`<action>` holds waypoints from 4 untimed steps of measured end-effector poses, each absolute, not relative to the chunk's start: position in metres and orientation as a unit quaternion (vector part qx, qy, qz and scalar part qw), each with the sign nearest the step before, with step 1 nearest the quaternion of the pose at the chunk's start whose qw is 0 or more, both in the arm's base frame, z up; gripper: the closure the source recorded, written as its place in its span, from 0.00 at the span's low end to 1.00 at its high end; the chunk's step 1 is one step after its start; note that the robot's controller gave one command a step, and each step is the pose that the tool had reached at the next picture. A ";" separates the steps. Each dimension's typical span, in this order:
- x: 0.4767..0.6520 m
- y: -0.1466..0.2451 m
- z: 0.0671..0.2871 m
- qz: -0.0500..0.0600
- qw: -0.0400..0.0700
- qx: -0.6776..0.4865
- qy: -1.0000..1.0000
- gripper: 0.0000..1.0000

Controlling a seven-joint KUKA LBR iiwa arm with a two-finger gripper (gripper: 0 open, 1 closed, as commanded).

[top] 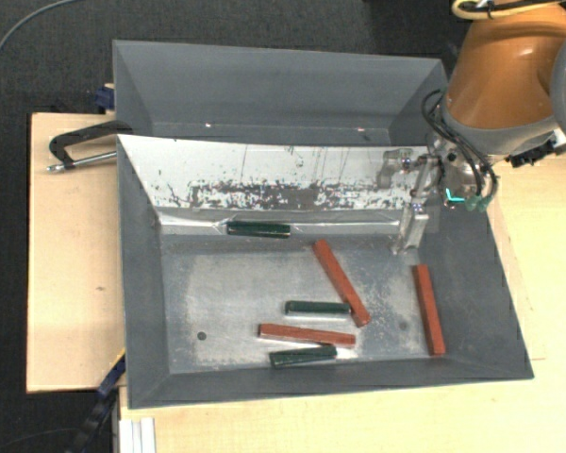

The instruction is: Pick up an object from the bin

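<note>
My gripper [408, 234] hangs at the back right of the bin, above the floor and close to the back wall, with nothing seen in it. A long red stick [339, 282] lies slanted on the floor just to its lower left. Another red stick [429, 309] lies almost lengthwise along the right wall, just below the gripper. Both sticks are apart from the gripper.
Near the front middle lie a dark green stick [316, 307], a red stick [307, 334] and another dark green stick [302, 355], close together. One more dark green stick [258, 228] rests at the foot of the back wall. The arm comes in from the upper right.
</note>
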State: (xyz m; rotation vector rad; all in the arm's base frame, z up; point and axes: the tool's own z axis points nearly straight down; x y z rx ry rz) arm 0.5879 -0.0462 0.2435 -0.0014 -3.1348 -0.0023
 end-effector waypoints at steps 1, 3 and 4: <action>0.558 -0.024 0.140 -0.001 0.000 -0.025 -1.000 0.00; 0.582 -0.026 0.071 0.001 -0.005 0.143 -0.990 0.00; 0.545 -0.015 0.071 -0.001 0.000 0.313 -0.950 0.00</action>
